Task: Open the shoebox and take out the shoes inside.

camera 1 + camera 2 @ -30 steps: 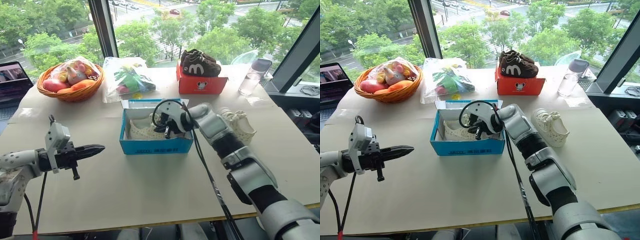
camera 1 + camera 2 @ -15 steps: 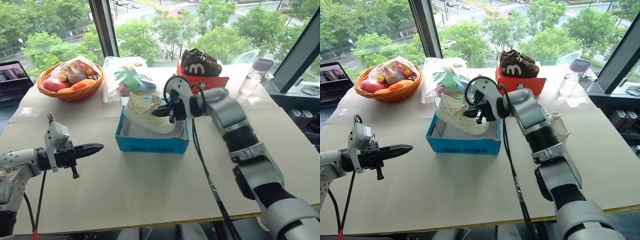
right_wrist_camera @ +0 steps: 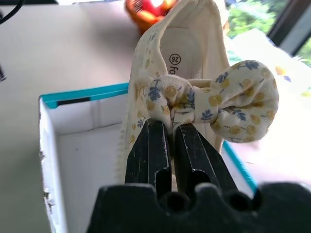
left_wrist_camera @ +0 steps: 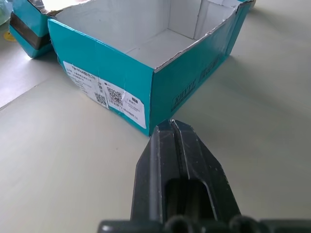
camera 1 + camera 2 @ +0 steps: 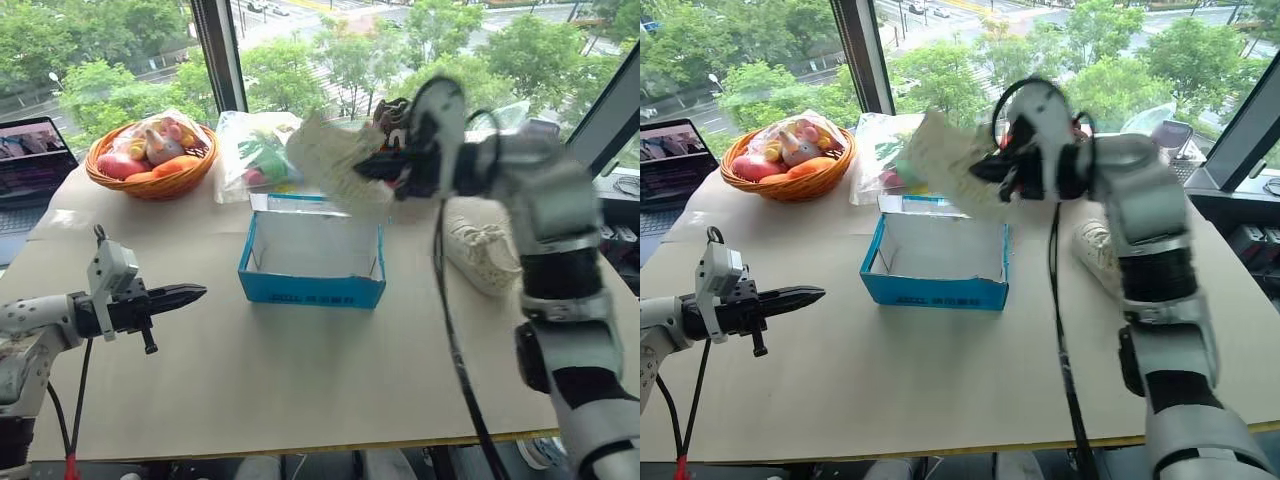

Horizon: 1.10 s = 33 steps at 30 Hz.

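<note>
2nd shoe [image 3: 170,73] lifted clear above the empty shoebox [image 5: 312,262].
R fingers [image 3: 172,141] pinched on its bow; heel points away from them. 1st shoe [image 5: 482,255] on counter [image 5: 300,370], R of box. L fingers [image 4: 170,141] shut, empty, near box corner.

The shoebox [image 4: 126,87] is matt blue cardboard, plain white inside, with a paper label. The lifted shoe [image 3: 184,97] is cream cloth with a floral fabric bow; the desk [image 5: 300,370] looks smooth and matt.
</note>
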Each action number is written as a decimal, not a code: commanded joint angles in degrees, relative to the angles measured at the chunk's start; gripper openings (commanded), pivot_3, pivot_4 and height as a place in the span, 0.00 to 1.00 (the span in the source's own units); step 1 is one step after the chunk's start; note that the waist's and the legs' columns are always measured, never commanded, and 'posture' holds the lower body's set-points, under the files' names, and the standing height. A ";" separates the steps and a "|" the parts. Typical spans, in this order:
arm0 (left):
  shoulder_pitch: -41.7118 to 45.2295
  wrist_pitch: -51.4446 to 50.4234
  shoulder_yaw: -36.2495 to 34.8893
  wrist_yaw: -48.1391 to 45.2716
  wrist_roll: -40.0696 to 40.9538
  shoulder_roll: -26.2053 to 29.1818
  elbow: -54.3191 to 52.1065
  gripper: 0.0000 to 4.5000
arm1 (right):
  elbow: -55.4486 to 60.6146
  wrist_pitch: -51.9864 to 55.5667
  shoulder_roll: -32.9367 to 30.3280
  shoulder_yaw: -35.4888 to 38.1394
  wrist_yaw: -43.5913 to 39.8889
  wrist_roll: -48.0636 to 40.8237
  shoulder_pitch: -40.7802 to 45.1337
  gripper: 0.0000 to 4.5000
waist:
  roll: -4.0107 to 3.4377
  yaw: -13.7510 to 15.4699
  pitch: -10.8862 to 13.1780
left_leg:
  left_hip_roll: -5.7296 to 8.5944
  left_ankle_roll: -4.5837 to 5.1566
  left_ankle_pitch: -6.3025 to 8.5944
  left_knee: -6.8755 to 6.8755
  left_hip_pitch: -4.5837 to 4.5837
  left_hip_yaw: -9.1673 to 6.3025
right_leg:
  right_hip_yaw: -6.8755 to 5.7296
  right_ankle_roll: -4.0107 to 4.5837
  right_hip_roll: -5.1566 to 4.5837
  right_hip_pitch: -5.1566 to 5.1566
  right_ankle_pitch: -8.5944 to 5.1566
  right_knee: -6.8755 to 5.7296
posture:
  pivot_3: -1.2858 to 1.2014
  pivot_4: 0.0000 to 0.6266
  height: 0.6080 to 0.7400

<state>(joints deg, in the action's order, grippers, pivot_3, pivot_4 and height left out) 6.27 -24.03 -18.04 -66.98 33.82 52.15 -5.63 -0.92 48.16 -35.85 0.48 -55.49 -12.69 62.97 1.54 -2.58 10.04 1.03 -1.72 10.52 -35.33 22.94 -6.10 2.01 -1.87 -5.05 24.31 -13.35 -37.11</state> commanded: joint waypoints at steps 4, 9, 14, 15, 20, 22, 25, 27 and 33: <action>2.33 1.20 0.83 -0.53 -0.32 -0.55 0.61 0.00 | 5.91 6.67 -9.31 7.89 5.66 -1.33 -4.42 0.00 | 0.00 0.04 0.00 | 0.00 0.00 0.00 0.00 -0.02 0.01 | 0.00 -0.01 -0.01 -0.04 0.00 0.00 | 0.52 0.24 1.00; 3.80 1.46 1.98 -1.29 -0.73 -0.70 1.86 0.00 | 11.21 11.20 -14.38 7.55 7.36 -1.69 -14.57 0.00 | 0.00 -0.17 0.00 | 0.01 0.03 0.02 0.00 0.01 0.03 | 0.02 -0.01 -0.01 -0.02 -0.01 0.01 | 0.52 0.24 1.00; 4.76 1.62 2.63 -1.90 -1.14 -0.85 2.74 0.00 | 14.05 13.74 -13.26 7.21 12.34 -1.60 -19.93 0.00 | -0.06 -0.44 0.04 | 0.01 0.06 0.03 -0.01 -0.03 0.12 | 0.10 -0.02 -0.01 -0.02 -0.01 -0.01 | 0.52 0.24 1.00; 4.94 1.66 2.76 -1.95 -1.20 -0.85 2.89 0.00 | 14.37 14.05 -12.92 7.04 13.17 -1.68 -20.60 0.00 | -0.06 -0.45 0.04 | 0.00 0.06 0.03 -0.01 -0.03 0.12 | 0.10 -0.02 0.00 -0.02 -0.01 -0.02 | 0.52 0.24 1.00; 5.22 1.63 2.98 -2.21 -1.35 -0.90 2.93 0.00 | 12.67 15.21 -11.15 5.92 17.88 -0.85 -24.08 0.00 | -0.06 -0.17 0.03 | 0.00 0.06 0.03 -0.01 -0.02 0.12 | 0.10 -0.04 -0.01 -0.06 -0.02 0.03 | 0.52 0.24 1.00; 5.02 1.73 2.95 -2.24 -1.59 -0.87 2.89 0.00 | 11.95 15.78 -10.49 6.36 19.43 -0.98 -24.94 0.00 | -0.06 0.01 0.04 | 0.01 0.06 0.03 -0.01 -0.01 0.12 | 0.09 -0.04 -0.01 -0.05 -0.02 0.03 | 0.52 0.24 1.00; 4.46 1.79 2.68 -2.35 -1.80 -0.93 2.57 0.00 | 12.31 18.99 -8.70 8.19 22.44 -1.46 -26.05 0.00 | -0.06 0.05 0.04 | 0.02 0.06 0.03 -0.01 0.00 0.12 | 0.10 -0.05 -0.02 -0.05 -0.02 0.02 | 0.52 0.24 1.00; 4.23 1.73 2.46 -2.41 -1.77 -0.96 2.35 0.00 | 14.52 22.12 -6.86 10.11 24.29 -2.51 -26.96 0.00 | -0.06 0.05 0.03 | 0.02 0.06 0.03 -0.01 -0.02 0.12 | 0.09 -0.05 -0.02 -0.07 -0.02 0.02 | 0.52 0.24 1.00; 4.05 1.98 2.50 -2.58 -2.04 -0.98 2.52 0.00 | 19.42 28.38 -2.04 14.02 28.45 -3.97 -30.55 0.00 | -0.05 0.09 0.03 | 0.02 0.06 0.03 -0.01 -0.02 0.12 | 0.09 -0.05 -0.02 -0.08 -0.02 0.02 | 0.52 0.24 1.00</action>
<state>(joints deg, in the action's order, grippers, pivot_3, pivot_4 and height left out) 10.31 -23.67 -14.46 -69.27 31.64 51.03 -2.19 15.97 74.84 -38.18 11.70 -28.65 -16.09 32.71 1.49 -2.49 10.07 1.05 -1.66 10.55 -35.34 22.92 -5.98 2.09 -1.92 -5.07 24.22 -13.38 -37.09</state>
